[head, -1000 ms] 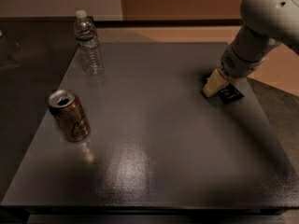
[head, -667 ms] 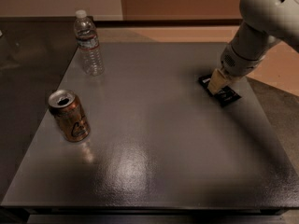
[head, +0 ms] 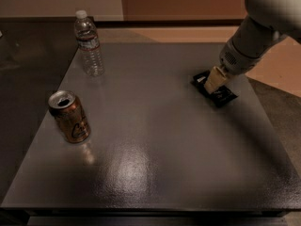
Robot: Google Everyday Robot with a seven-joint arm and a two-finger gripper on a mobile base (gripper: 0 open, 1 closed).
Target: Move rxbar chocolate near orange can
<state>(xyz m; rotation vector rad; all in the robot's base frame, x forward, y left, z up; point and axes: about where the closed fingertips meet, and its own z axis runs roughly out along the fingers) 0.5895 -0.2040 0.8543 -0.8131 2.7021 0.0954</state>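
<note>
At the right rear part of the table (head: 155, 168), you have the rxbar chocolate (head: 223, 95), a thin black wrapper with a small white patch near its far corner. It is turned at an angle to the table edges, with one end pointing toward the back left and the other toward the front right.

Right on top of it you will find the gripper (head: 213, 82), its pale tan tip over the middle of the bar and hiding part of the wrapper. You cannot tell from this view whether the gripper is clasping the bar or only resting on it. The white arm (head: 256, 34) slopes up from the gripper to the top right corner.

Look across to the left side of the table for the orange can (head: 69, 117). It stands upright near the left edge with its silver top open, well apart from the bar, and most of the dark tabletop lies between them. Behind the can, near the back left corner, a clear plastic water bottle (head: 89, 46) stands upright with a white cap.
</note>
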